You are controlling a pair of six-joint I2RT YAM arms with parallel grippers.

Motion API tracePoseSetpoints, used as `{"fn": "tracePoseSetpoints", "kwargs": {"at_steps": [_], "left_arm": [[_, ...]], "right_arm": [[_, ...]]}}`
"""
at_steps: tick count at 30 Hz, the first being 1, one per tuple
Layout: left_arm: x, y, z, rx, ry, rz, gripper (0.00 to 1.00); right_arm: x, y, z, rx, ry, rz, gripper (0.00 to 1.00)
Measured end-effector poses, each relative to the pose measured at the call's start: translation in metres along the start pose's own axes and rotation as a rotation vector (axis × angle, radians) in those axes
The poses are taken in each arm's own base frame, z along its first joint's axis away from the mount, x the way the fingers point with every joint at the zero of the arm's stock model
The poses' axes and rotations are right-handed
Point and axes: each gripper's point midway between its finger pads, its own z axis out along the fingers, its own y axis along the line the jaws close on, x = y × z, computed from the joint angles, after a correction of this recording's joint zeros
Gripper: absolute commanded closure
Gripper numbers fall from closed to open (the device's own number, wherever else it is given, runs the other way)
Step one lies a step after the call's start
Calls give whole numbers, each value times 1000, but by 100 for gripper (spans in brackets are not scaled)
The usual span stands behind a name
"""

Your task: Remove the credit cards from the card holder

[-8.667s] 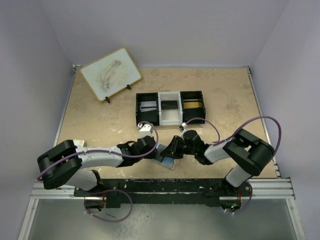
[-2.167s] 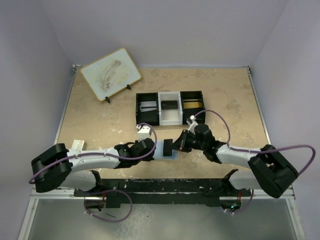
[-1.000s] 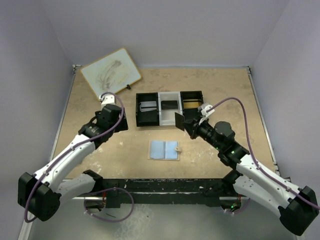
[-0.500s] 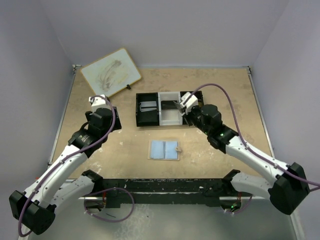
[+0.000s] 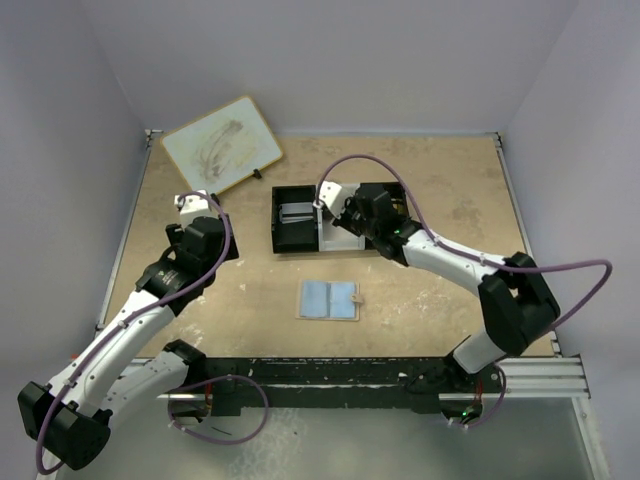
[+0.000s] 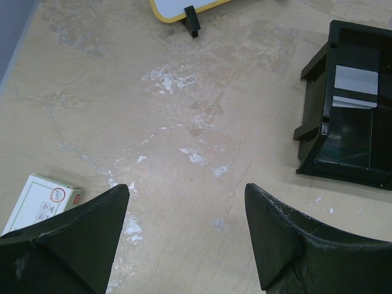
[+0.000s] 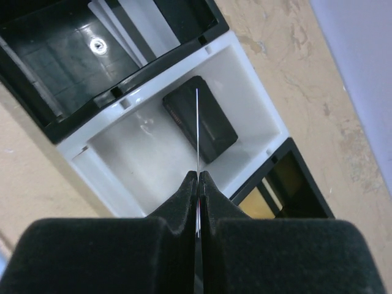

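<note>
The card holder [image 5: 329, 299] lies open and flat on the table, pale blue with a tan edge, well apart from both grippers. My right gripper [image 5: 345, 213] [image 7: 199, 174] hovers over the white middle compartment of the tray [image 5: 276, 222] [image 7: 122, 110], shut on a thin credit card [image 7: 197, 122] seen edge-on. Below it in that compartment lies a dark card [image 7: 214, 131]. A silvery card [image 5: 295, 212] [image 6: 354, 82] rests in the tray's left black compartment. My left gripper [image 5: 215, 243] [image 6: 185, 190] is open over bare table, left of the tray [image 6: 312, 122].
A wood-framed whiteboard [image 5: 220, 147] leans at the back left, its foot [image 6: 193, 12] on the table. A small red-and-white box [image 6: 40, 202] lies near my left gripper's left finger. The tray's right compartment [image 7: 275, 184] holds a tan-gold card.
My right gripper has moved up and back with the card, from in front of the tray to above the white middle compartment. The left arm has drawn back to the left and now holds still.
</note>
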Motion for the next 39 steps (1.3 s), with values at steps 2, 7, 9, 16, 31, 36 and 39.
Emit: {"fn": "tracePoseSetpoints", "kwargs": {"at_steps": [2,7,9,16,31,36,39], "left_arm": [[0,0,0,-2,-1,0,26],[0,1,0,-6,-2,1,26],[0,1,0,-8,-2,1,26],[0,2,1,-13,0,5,26],[4,1,4,-21,15,16,26],[5,2,4,-24,20,21,26],[6,2,5,-25,22,23,26]], "right_arm": [[-1,-3,10,1,9,-27,100],[0,-11,29,14,33,-92,100],[3,-14,35,21,49,-115,100],[25,-21,55,19,109,-205,100],[48,-16,101,-18,144,-363,91],[57,-14,110,-24,164,-403,83],[56,-16,111,-15,162,-414,59]]}}
